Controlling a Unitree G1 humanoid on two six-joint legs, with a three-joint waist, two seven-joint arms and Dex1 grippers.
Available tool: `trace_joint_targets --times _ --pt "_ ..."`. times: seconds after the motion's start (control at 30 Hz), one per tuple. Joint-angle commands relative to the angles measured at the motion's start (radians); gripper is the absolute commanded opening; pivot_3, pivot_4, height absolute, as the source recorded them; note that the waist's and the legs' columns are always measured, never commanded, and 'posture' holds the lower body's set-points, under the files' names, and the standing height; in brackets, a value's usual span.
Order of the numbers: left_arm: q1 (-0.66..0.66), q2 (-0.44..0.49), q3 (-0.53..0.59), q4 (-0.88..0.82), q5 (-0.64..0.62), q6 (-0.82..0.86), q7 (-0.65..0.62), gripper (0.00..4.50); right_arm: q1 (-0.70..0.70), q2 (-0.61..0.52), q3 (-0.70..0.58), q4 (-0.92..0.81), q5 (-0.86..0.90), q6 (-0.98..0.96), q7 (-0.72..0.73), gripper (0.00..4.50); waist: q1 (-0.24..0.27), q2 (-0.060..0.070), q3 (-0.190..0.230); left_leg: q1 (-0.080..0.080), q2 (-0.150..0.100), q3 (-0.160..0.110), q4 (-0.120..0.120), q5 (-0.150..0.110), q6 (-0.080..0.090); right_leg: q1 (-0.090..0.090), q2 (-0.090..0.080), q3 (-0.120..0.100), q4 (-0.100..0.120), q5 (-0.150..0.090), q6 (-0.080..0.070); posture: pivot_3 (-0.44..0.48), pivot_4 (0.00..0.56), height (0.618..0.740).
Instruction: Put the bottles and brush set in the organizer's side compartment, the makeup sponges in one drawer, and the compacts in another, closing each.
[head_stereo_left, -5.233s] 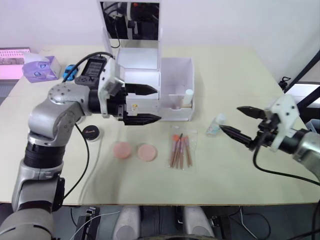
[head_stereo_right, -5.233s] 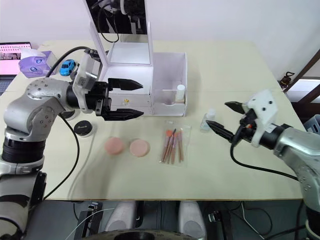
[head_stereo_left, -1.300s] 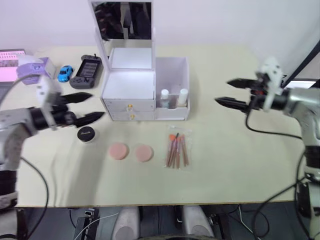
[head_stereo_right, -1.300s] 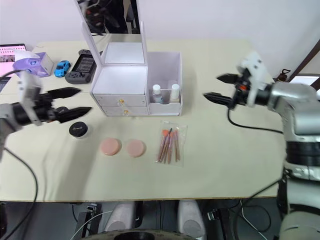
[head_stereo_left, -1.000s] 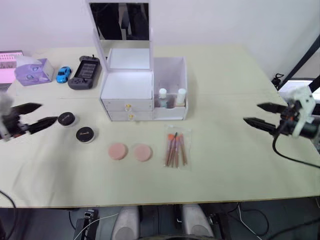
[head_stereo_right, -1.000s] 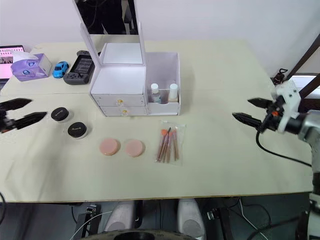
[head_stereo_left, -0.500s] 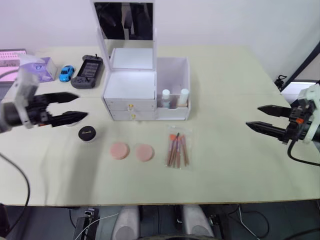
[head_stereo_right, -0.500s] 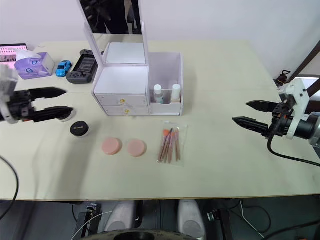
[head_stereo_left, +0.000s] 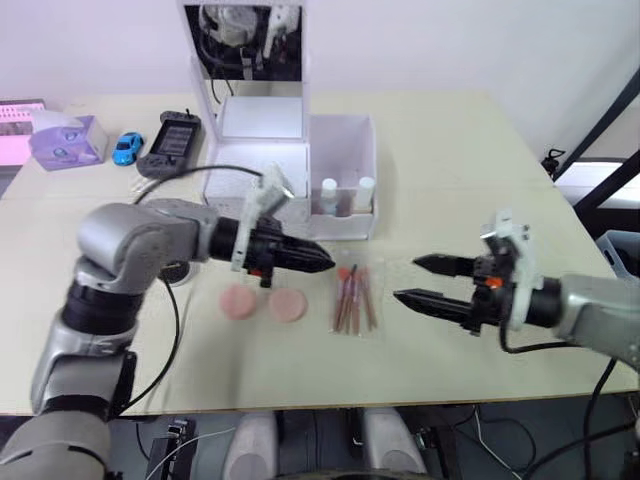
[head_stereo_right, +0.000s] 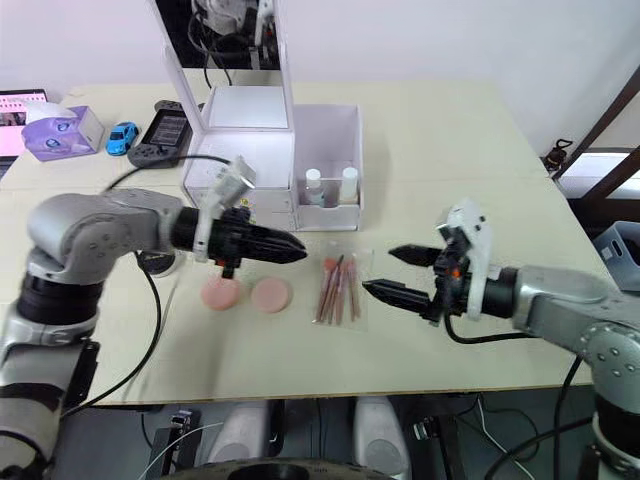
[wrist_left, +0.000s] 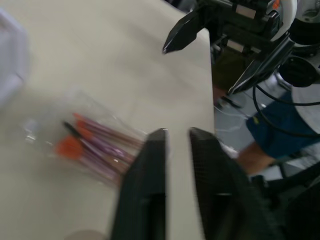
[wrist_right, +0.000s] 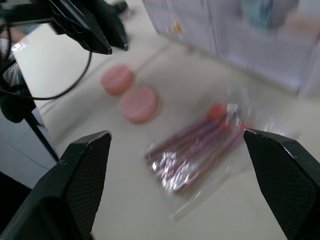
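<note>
Clear plastic packet of pink makeup brushes (head_stereo_left: 353, 299) lies on the beige table (head_stereo_left: 450, 180), at 6 o'clock from the white organizer's side compartment (head_stereo_left: 345, 180). Right gripper (head_stereo_left: 412, 281) is spread wide at its 3 o'clock, holding nothing. Left gripper (head_stereo_left: 322, 260) is pinched nearly closed, empty, above two round pink sponges (head_stereo_left: 264, 303).

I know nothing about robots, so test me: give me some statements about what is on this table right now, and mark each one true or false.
1. Two small bottles stand in the white organizer's side compartment. True.
2. The clear packet of brushes is already in that compartment. False: it lies on the table.
3. The right gripper is open. True.
4. The left gripper holds a round pink sponge. False: both sponges lie on the table, and it holds nothing.
5. A toy car on the table is red. False: it is blue.
</note>
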Motion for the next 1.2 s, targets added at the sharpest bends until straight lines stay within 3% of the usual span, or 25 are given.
trace_joint_targets --times 0.03,0.33,0.5,0.83,1.2 --pt "0.007 0.007 -0.093 -0.014 0.083 -0.067 -0.001 0.06 -0.018 0.08 0.033 0.114 0.194 0.038 -0.259 4.5 -0.001 0.0 0.0 0.0 0.0 0.0 -0.001 0.0 0.0 -0.001 0.0 0.0 0.0 0.0 -0.001 0.0 0.15 0.74" --pt "0.06 -0.032 -0.23 0.038 0.288 -0.258 0.037 0.06 -0.047 0.111 0.202 0.395 0.618 -0.059 -0.692 4.5 0.002 -0.001 -0.001 -0.002 0.0 0.001 0.0 0.0 0.0 -0.003 0.0 0.001 0.0 0.001 -0.002 0.0 0.15 0.74" --pt "0.119 -0.086 -0.241 0.056 0.332 -0.272 0.082 0.06 -0.1 0.061 0.286 0.494 0.684 -0.076 -0.772 4.5 0.002 -0.001 -0.001 -0.002 0.0 0.002 -0.001 0.0 0.001 -0.003 0.001 0.003 -0.001 0.0 -0.001 0.0 0.15 0.74" --pt "0.131 -0.058 -0.311 0.058 0.461 -0.29 0.098 0.06 -0.25 0.146 0.423 0.686 0.577 -0.019 -0.66 4.5 -0.001 -0.002 -0.006 0.0 0.001 0.002 0.0 0.0 0.001 -0.002 0.003 0.003 0.0 0.001 -0.001 0.0 0.15 0.74" --pt "0.139 -0.046 -0.293 0.045 0.481 -0.283 0.092 0.06 -0.334 0.252 0.416 0.843 0.351 0.071 -0.484 4.5 -0.004 -0.004 -0.013 0.002 0.002 0.001 0.0 0.0 0.002 -0.002 0.005 0.004 0.002 0.001 -0.002 0.0 0.15 0.74"
